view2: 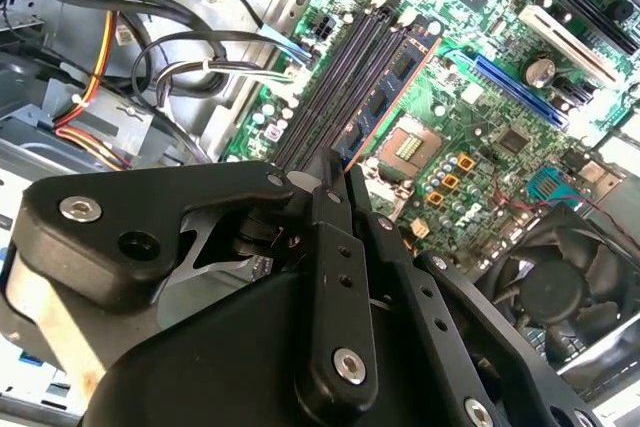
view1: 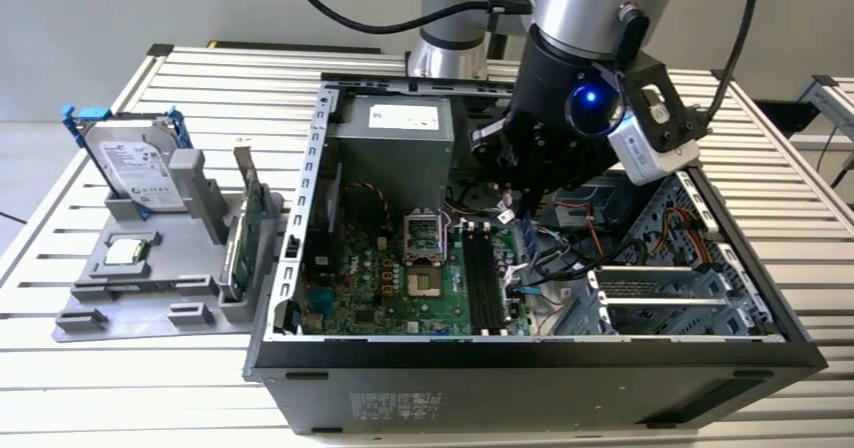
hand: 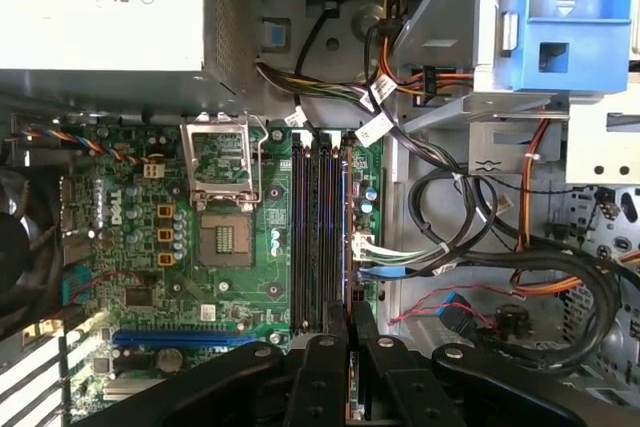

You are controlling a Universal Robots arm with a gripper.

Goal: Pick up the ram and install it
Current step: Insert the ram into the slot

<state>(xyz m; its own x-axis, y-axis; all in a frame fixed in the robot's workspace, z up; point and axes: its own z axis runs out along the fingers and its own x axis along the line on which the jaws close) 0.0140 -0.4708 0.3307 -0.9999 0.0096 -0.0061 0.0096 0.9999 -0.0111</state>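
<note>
1. The gripper (hand: pixel 349 312) is inside the open computer case (view1: pixel 534 368). Its fingers are drawn nearly together and pinch the ram (view2: pixel 385 92) by its flat faces near the middle of its length.
2. The ram is held on edge in the air above the memory slots (hand: pixel 315 237), on the cable side. In the first wrist view it shows as a thin line, in the second wrist view as a dark board with chips. It is not yet in the slot.
3. Handling, as a judgement: it is light, thin and stiff but brittle, and the chips and contact edge are delicate. It is best gripped on the flat faces near the top edge and kept upright, since twisting could crack it or bend the slot.
4. Just beside the slot is a bundle of black, white and blue cables (hand: pixel 440 247). This is the closest obstruction, crowding the finger on that side.
5. On the other side of the slots are the empty CPU socket (hand: pixel 222 237) and its open metal frame, near but apart.
6. Further in are the grey power supply (hand: pixel 100 7), a blue drive bay (hand: pixel 565 7) and a black fan (view2: pixel 560 277).
7. Outside the case, at the exterior view's left, a grey holder (view1: pixel 134 288) on the slatted table (view1: pixel 80 388) carries the hard drive (view1: pixel 134 163) and a green expansion card (view1: pixel 250 230), well apart from the gripper.
</note>
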